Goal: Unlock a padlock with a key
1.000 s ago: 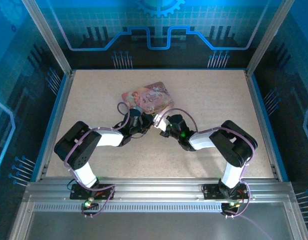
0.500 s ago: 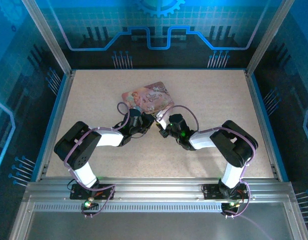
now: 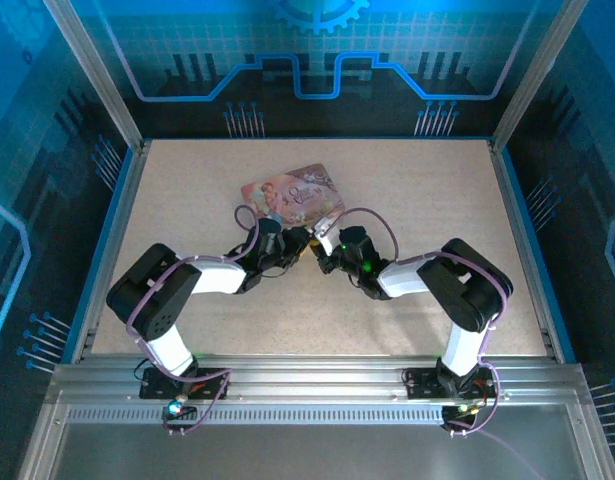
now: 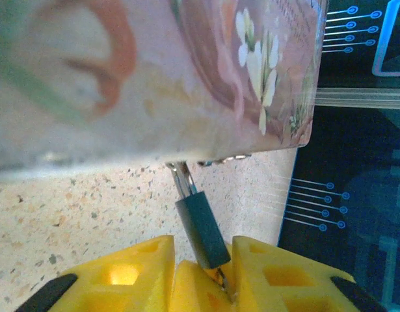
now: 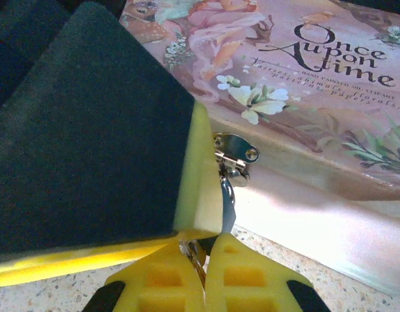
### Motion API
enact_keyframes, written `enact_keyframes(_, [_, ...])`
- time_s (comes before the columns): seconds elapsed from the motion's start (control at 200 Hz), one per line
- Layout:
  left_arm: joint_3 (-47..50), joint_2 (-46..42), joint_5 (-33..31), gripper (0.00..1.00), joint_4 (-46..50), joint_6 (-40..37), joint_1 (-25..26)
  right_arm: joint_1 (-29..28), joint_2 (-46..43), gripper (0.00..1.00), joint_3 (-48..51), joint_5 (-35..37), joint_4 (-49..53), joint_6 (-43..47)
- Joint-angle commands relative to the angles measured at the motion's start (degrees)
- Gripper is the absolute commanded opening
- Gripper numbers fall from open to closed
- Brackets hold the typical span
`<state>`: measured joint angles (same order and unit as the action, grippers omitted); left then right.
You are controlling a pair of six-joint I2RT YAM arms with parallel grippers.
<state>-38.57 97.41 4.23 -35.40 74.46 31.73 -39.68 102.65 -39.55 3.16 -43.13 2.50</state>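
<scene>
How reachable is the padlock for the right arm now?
Probably yes: the right tool, shut on the key, sits right beside the padlock, which hangs at the clasp of the pink tin; nothing lies between them.

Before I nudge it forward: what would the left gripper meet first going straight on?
Probably the pink tin, at its side wall, just beyond the padlock loose between the left gripper's fingers. Depth is hard to judge.

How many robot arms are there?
2. The left arm reaches in from the near left and the right arm from the near right. Both stretch toward the pink tin in the middle.
</scene>
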Motion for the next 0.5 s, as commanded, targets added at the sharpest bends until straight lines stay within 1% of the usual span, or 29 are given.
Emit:
enact_keyframes(0.0, [1.99, -2.46, 1.61, 0.35, 5.65, -1.46, -0.33, 0.20, 2.07, 0.00, -0.16, -5.30, 1.16, -3.51])
enact_keyframes(0.135, [2.70, -5.66, 1.07, 0.42, 8.28, -2.88, -1.42, 0.46, 2.06, 0.00, -0.18, -6.31, 2.33, -4.25])
enact_keyframes(0.255, [2.89, -9.51, 0.46, 0.46, 12.07, -5.06, -2.35, 0.90, 1.51, 0.00, -0.74, -7.36, 4.83, -5.58])
enact_keyframes(0.4, [2.13, -15.29, -0.66, 0.51, 18.90, -8.97, -4.03, 1.27, 0.11, 0.00, -1.52, -8.81, 8.03, -6.90])
enact_keyframes(0.495, [0.94, -19.81, -2.11, 0.55, 25.38, -12.62, -5.19, 1.70, -0.55, 0.00, -1.45, -9.72, 9.02, -7.71])
